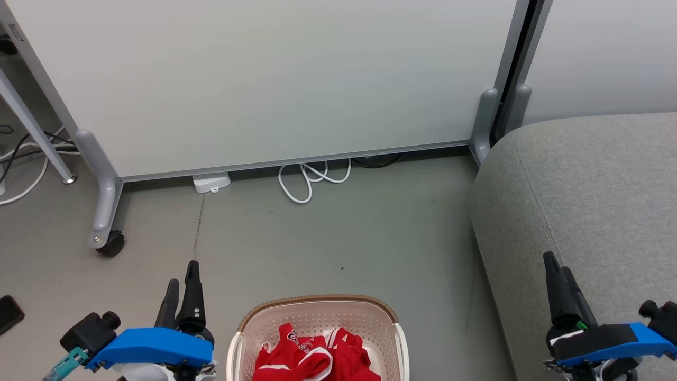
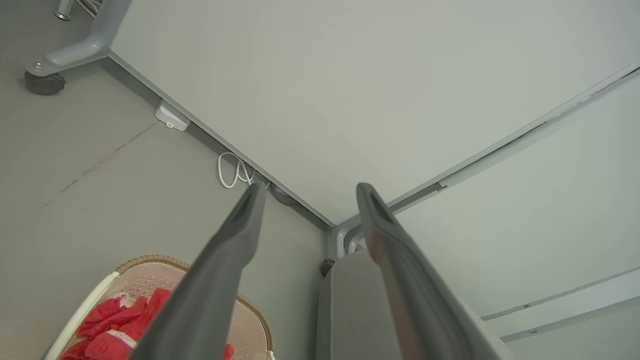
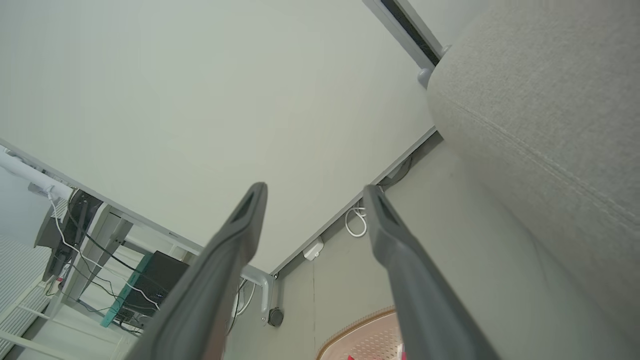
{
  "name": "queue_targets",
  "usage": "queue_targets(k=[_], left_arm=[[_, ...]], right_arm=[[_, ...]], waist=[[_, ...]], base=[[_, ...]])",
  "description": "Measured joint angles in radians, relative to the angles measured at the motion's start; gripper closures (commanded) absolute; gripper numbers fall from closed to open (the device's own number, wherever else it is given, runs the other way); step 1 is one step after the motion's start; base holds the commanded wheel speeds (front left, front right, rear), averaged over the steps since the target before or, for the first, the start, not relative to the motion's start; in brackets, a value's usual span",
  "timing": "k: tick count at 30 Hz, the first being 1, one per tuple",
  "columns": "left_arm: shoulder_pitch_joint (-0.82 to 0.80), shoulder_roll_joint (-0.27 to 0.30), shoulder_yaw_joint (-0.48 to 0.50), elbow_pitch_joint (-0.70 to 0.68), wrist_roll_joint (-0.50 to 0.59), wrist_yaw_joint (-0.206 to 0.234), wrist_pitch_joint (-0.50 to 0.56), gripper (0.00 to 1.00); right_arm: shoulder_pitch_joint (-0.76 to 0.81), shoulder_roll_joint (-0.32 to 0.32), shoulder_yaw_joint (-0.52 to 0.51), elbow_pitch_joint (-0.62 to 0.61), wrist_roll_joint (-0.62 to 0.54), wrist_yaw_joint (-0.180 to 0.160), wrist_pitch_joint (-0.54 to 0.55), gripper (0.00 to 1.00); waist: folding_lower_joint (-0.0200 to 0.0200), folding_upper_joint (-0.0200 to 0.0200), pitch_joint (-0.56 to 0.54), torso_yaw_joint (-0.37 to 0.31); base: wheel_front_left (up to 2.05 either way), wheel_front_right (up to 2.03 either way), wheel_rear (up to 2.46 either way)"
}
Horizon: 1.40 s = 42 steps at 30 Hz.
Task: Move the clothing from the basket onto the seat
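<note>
While left claw [image 1: 182, 275] and right claw [image 1: 558, 264] gape empty, right wrist view catches a black box [image 3: 155, 277].

light: bright, even, diffuse indoor | shadows: soft dark band under the partition panel [image 1: 264, 79] along its lower edge, faint shade on the floor [image 1: 344, 238] beside the sofa [image 1: 582, 185] | focus: head view sharp; wrist views soften the near fingers [image 2: 200, 310] toward the bottom edge | distortion: wide-angle wrist views tilt and bow straight panel edges
</note>
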Motion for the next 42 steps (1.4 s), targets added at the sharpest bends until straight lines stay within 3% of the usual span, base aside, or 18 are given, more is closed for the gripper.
queue_targets(k=[28,42], left_arm=[[-0.008,0.029,-0.112,0.026,0.364,0.037,-0.088,0.0],[-0.012,0.031,-0.138,0.027,0.486,0.045,-0.123,0.0]], right_arm=[[0.019,-0.002,0.0,-0.027,-0.423,0.001,-0.043,0.0],[0.03,-0.003,-0.005,-0.03,-0.578,0.001,-0.053,0.0]], waist=[[0.0,0.0,-0.009,0.009],[0.0,0.0,-0.013,0.013]], base=[[0.0,0.0,0.0],[0.0,0.0,0.0]])
